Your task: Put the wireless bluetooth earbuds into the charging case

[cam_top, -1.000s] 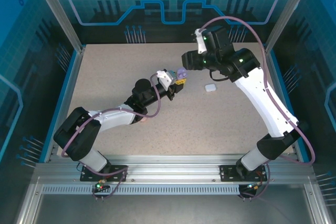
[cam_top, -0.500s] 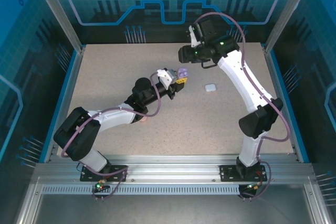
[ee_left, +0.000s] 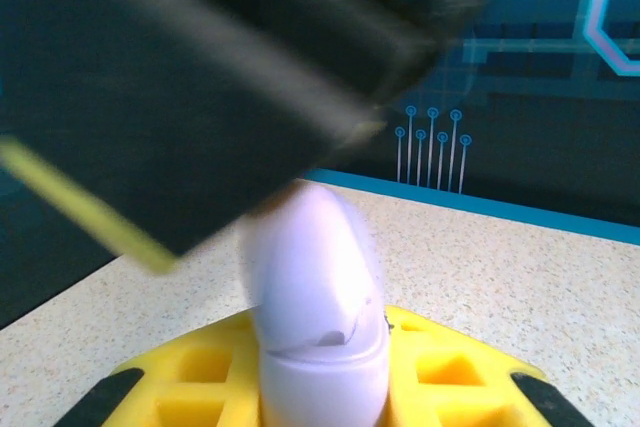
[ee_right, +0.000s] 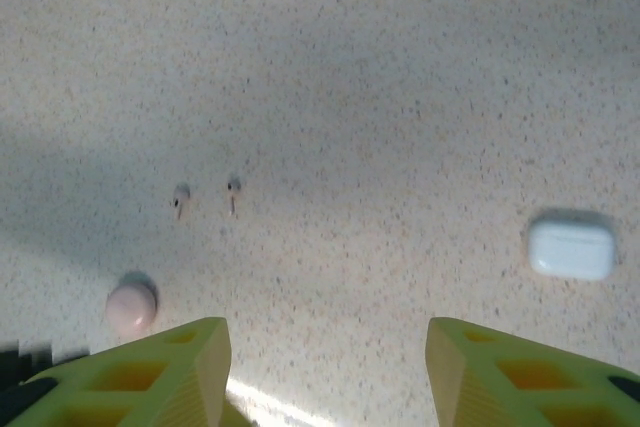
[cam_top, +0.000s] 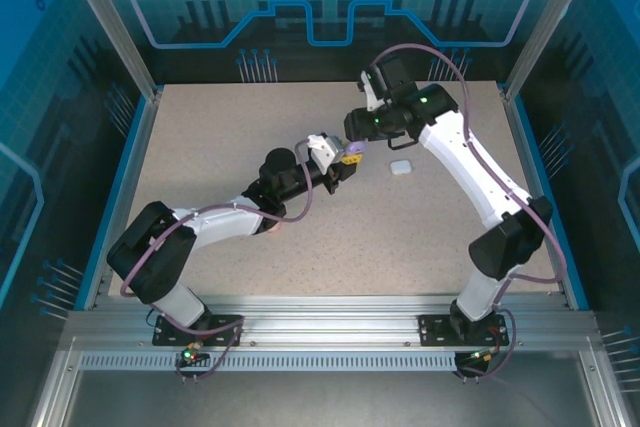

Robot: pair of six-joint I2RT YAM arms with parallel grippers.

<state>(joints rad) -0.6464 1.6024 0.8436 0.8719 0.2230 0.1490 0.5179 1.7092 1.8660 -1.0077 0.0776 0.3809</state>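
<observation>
A lilac charging case (ee_left: 320, 287) stands upright between yellow fingers (ee_left: 470, 372), with my left gripper (ee_left: 322, 377) shut on its lower half. Its lid seam looks slightly ajar. In the top view this case (cam_top: 351, 151) is held above the table's middle. My right gripper (cam_top: 357, 133) hovers just above and behind it, showing as a dark blur in the left wrist view. The right gripper (ee_right: 328, 332) is open, with bare table between its fingers. Two tiny pale earbuds (ee_right: 180, 199) (ee_right: 233, 192) lie side by side on the table below it.
A white rectangular case (cam_top: 401, 167) (ee_right: 571, 245) lies shut on the table to the right of both grippers. A round pale pink case (ee_right: 131, 307) sits near the right gripper's left finger. Blue walls fence the speckled table (cam_top: 420, 237).
My right arm swung in from the back, and its gripper has come down close over the lilac case. The left gripper shifted slightly right, still holding the case.
</observation>
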